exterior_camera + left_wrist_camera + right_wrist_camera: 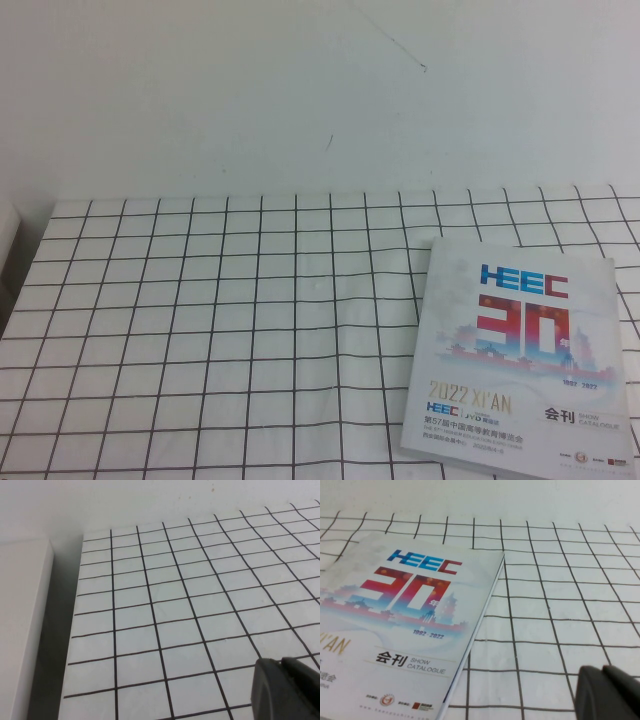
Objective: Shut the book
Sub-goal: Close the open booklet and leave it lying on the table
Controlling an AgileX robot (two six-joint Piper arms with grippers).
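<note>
HEEC book closed | left gripper over cloth | right gripper seemingly beside

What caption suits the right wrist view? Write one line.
Closed HEEC show catalogue flat on gridded cloth; right claw above cloth beside it, left claw over the cloth's left part.

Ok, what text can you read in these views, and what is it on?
All on the book cover:
"HEEC"
"30"
"1992 - 2022"
"2022 XI'AN"
"会刊 SHOW CATALOGUE"
Small print and logos along the cover's bottom: too small to read.
The left gripper hovers over the grid cloth, and the right gripper over the cloth beside the book; neither shows text.
</note>
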